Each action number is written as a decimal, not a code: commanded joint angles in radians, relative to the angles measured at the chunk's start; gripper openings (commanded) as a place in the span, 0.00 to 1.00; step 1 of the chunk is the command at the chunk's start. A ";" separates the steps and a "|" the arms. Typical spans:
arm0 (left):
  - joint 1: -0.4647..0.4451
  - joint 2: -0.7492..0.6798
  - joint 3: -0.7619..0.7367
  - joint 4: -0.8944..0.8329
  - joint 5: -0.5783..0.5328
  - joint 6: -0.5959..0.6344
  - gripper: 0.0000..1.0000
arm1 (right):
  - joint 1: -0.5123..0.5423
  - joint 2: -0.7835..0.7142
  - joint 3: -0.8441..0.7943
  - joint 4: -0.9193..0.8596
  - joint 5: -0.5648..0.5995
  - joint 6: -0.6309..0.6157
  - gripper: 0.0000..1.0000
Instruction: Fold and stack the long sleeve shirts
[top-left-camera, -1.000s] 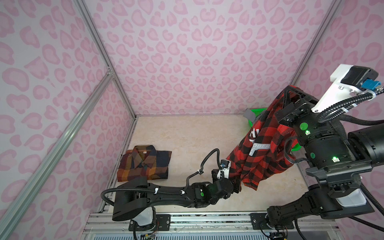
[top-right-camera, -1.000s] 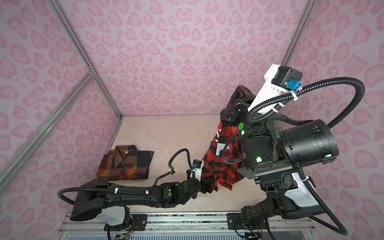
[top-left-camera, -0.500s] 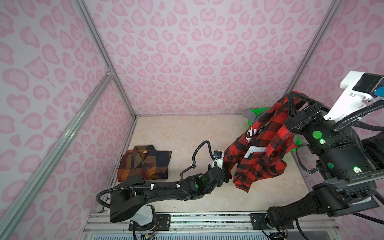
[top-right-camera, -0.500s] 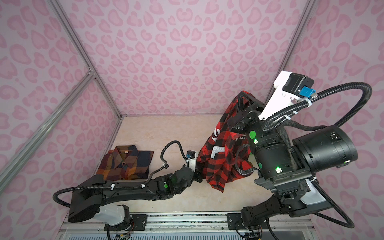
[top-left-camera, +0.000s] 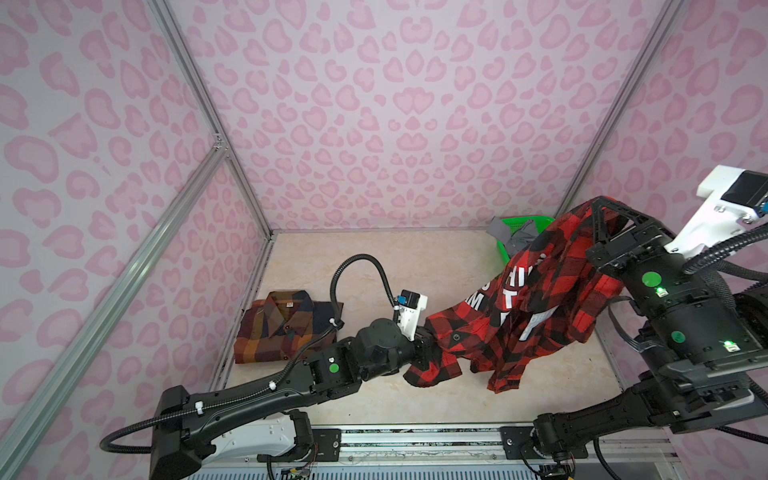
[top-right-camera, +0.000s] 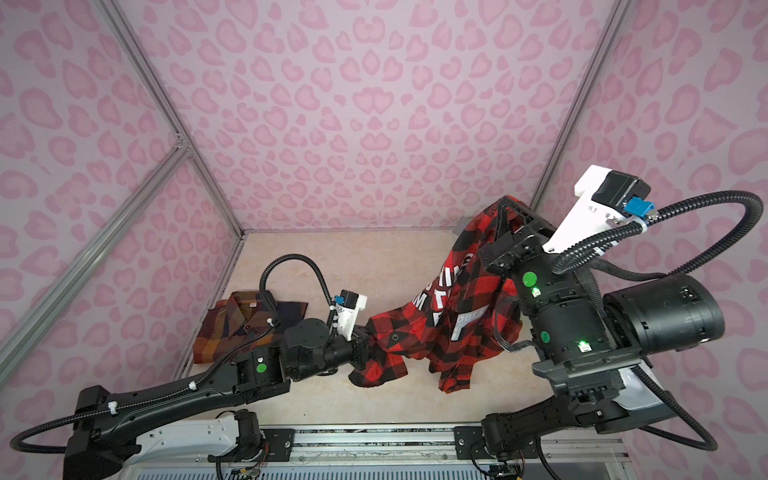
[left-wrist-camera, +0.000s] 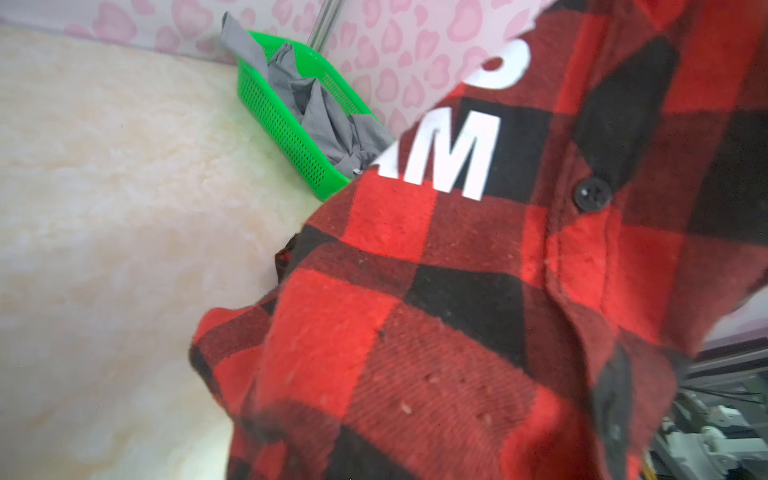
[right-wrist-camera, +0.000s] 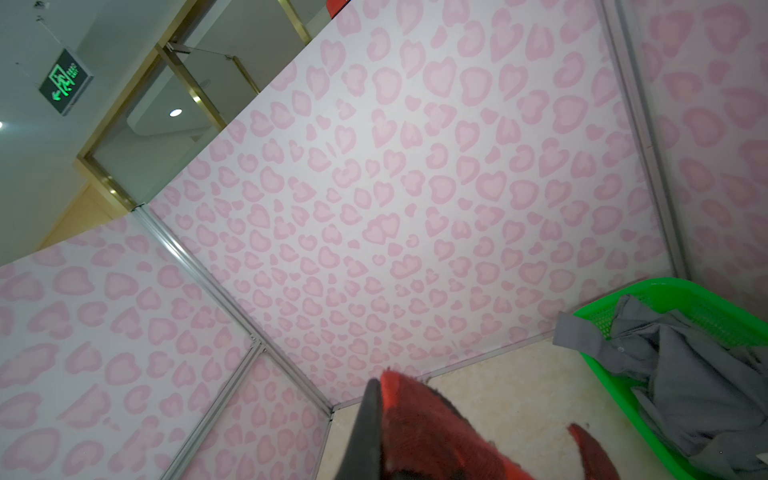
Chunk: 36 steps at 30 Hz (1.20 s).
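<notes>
Nearest you, your left tool (top-left-camera: 427, 354) is held well above the worktop (top-left-camera: 374, 266) and is clamped on a lower edge of the red-and-black buffalo check flannel (top-left-camera: 552, 282); the cloth bunches at its tip and a short flap hangs past it in both top views. In the left wrist view that flannel fills most of the picture, with white block letters and a black button on it. From that grip the shirt stretches up and to the right to your right tool (top-left-camera: 598, 210), which is raised above the worktop and closed on the shirt's upper edge, so the garment hangs between the two arms with its lowest tail near or on the worktop; you cannot tell which. In the right wrist view red cloth lies against one dark finger (right-wrist-camera: 365, 432). To the left, well apart from the flannel, the dark brown-orange-navy plaid shirt (top-left-camera: 286, 328) lies folded flat with its collar up, near the left wall. Farthest back, in the right corner, the plain grey collared shirt (left-wrist-camera: 328, 120) lies crumpled in a green basket (left-wrist-camera: 282, 124), one part draped over the rim.
</notes>
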 joint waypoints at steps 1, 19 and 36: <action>0.164 -0.023 -0.020 -0.176 0.296 -0.097 0.04 | -0.130 0.009 -0.013 -0.027 -0.011 0.001 0.00; 0.592 0.449 0.093 -0.270 0.656 0.062 0.04 | -1.189 0.022 -0.295 -1.277 -0.957 1.354 0.00; 0.371 0.441 0.351 -0.595 0.152 0.231 0.64 | -1.400 0.047 -0.633 -1.146 -1.178 1.384 0.00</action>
